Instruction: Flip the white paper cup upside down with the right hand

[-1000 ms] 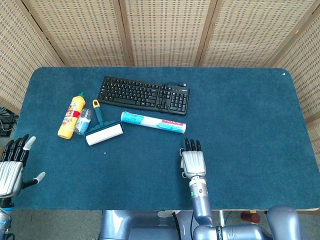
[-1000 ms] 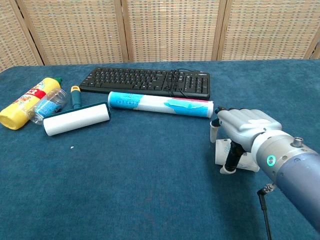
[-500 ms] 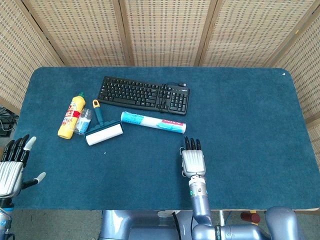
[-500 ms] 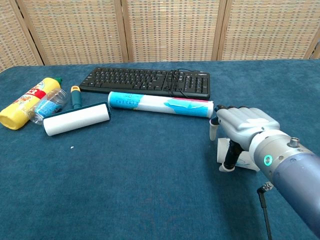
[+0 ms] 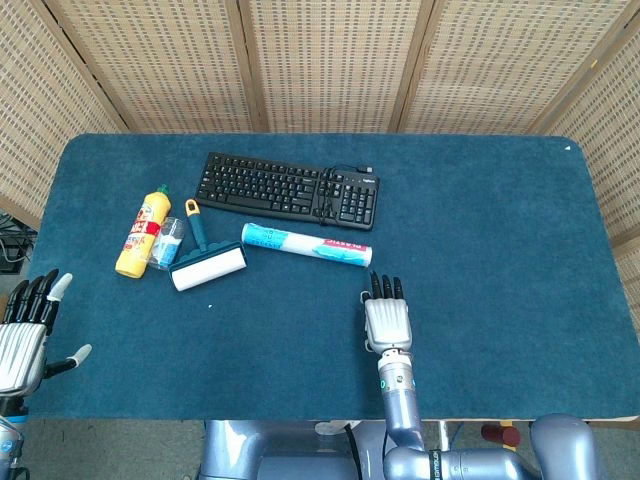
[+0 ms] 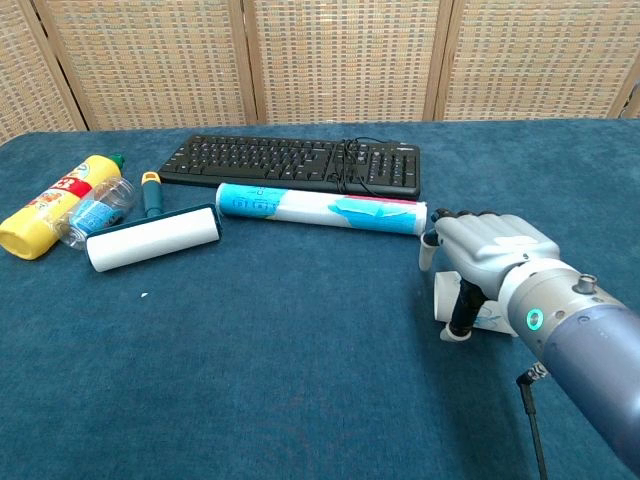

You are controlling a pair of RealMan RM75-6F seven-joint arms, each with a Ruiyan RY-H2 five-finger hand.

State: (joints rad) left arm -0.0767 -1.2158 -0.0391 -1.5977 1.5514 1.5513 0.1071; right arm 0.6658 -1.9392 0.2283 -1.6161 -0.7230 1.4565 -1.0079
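The white paper cup (image 6: 447, 296) lies on its side on the blue tabletop at the right of the chest view, mostly covered by my right hand (image 6: 490, 250). That hand lies over the cup, with the thumb down in front of it and the fingers curled over its top. From the head view, my right hand (image 5: 386, 322) hides the cup completely. My left hand (image 5: 25, 335) hangs off the table's near left corner, fingers spread and holding nothing.
A blue-and-white roll (image 6: 320, 209) lies just beyond the right hand, with a black keyboard (image 6: 290, 162) behind it. Further left are a lint roller (image 6: 152, 238), a clear plastic bottle (image 6: 95, 213) and a yellow bottle (image 6: 50, 218).
My right hand has shifted slightly away from me and the cup under it has moved a little with it. The left hand has not moved.
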